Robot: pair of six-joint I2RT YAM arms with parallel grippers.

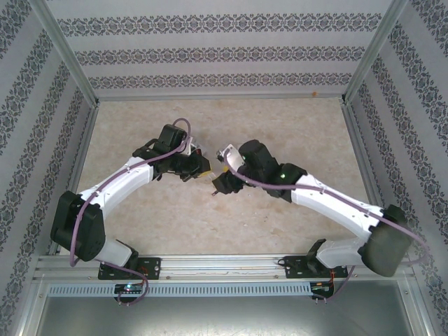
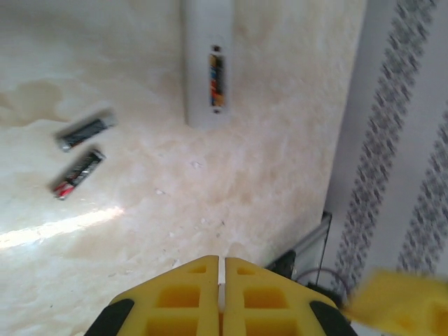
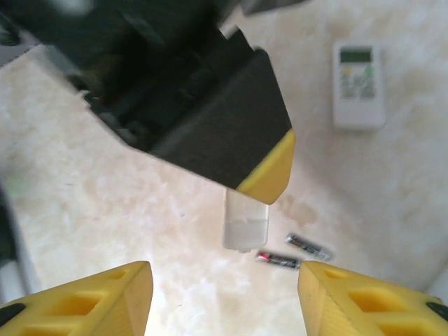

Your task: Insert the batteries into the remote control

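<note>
Left wrist: batteries beyond left pincer

The top external camera looks steeply down from behind over the whole table. Both wrist cameras sit close above it, sharing two loose batteries.

Left pincer sits low in frame, pads pressed together. Up top, the white remote has one battery in its slot, with two loose batteries lying off left on the table.
</note>
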